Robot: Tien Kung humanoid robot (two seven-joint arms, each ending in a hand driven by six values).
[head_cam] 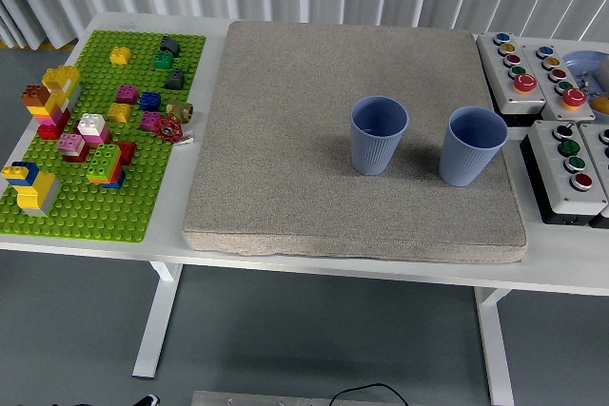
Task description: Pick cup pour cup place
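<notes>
Two blue ribbed cups stand upright on a grey felt mat [285, 159]. The left cup [378, 134] is near the mat's middle. The right cup [472, 145] stands a short gap to its right, close to the mat's right edge. From this angle I cannot tell what either cup holds. Neither of my hands shows in the head view, and nothing touches the cups.
A green baseplate [143, 187] with several coloured bricks lies at the table's left. Grey button boxes [571, 173] with coloured buttons sit at the right edge, next to the right cup. A white slatted wall runs behind the table.
</notes>
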